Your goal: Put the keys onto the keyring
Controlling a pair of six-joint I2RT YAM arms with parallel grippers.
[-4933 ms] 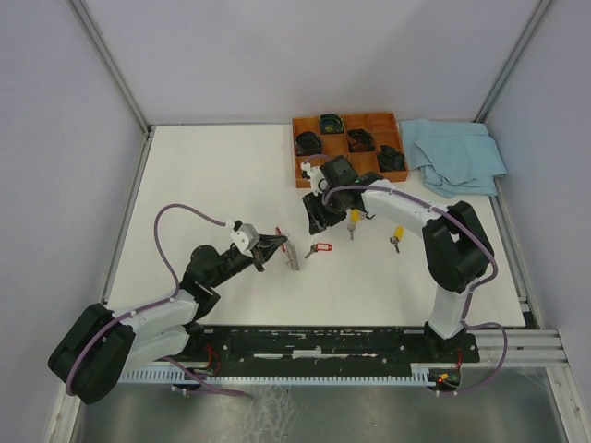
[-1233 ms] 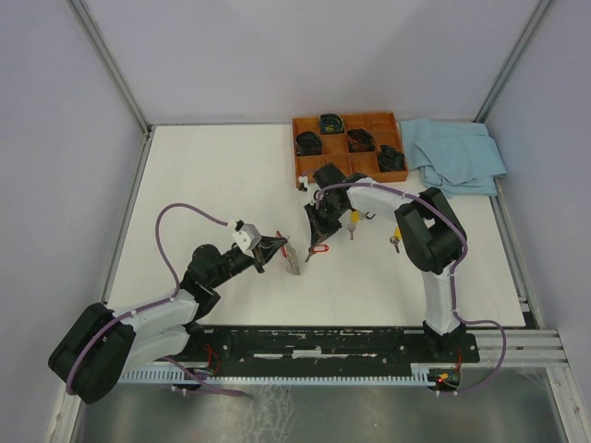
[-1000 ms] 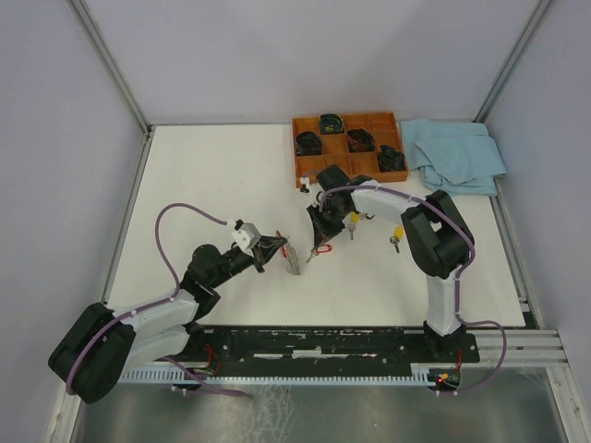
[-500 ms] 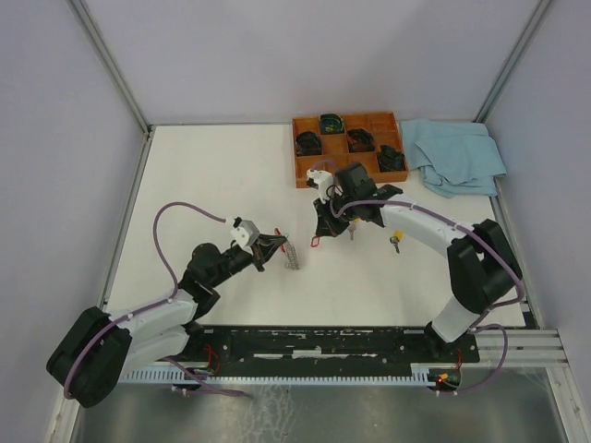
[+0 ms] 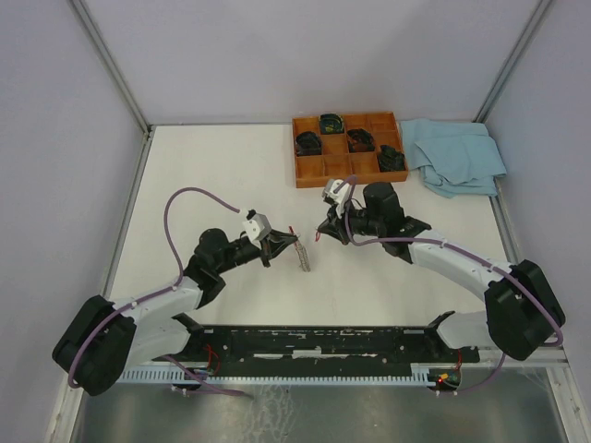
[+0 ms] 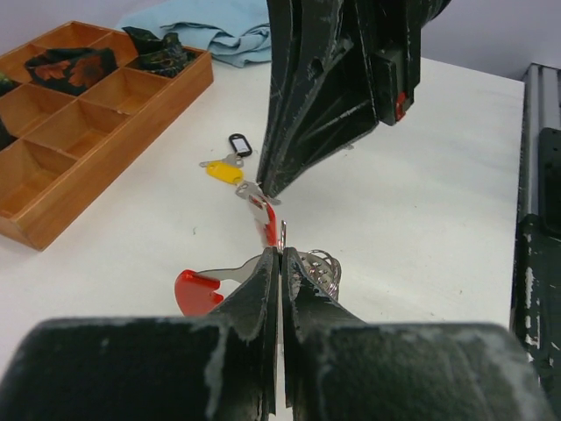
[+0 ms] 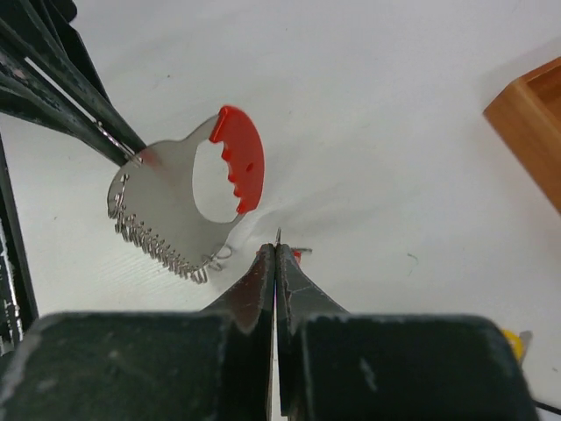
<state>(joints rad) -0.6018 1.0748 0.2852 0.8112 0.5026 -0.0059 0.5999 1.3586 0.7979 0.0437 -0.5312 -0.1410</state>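
My left gripper [image 5: 287, 242] is shut on the keyring [image 5: 302, 255], a silver piece with a curved red band [image 7: 242, 160] and a wire coil along one edge, held well above the table. The left fingers [image 7: 92, 118] pinch its corner. My right gripper [image 5: 324, 231] is shut on the red-capped key [image 6: 266, 219], held edge-on a short way from the keyring, with the key's tip [image 7: 278, 235] sticking out past the jaws. One yellow-capped key [image 6: 223, 170] lies on the table behind. From above, the right arm hides the yellow keys.
An orange wooden tray [image 5: 346, 173] with dark items in its compartments stands at the back, a blue cloth [image 5: 457, 152] to its right. A small black oval loop [image 6: 238, 142] lies by the yellow key. White walls bound the table.
The right gripper has lifted the red key off the table and swung it left toward the keyring. The left gripper has moved a little right and forward with the keyring.
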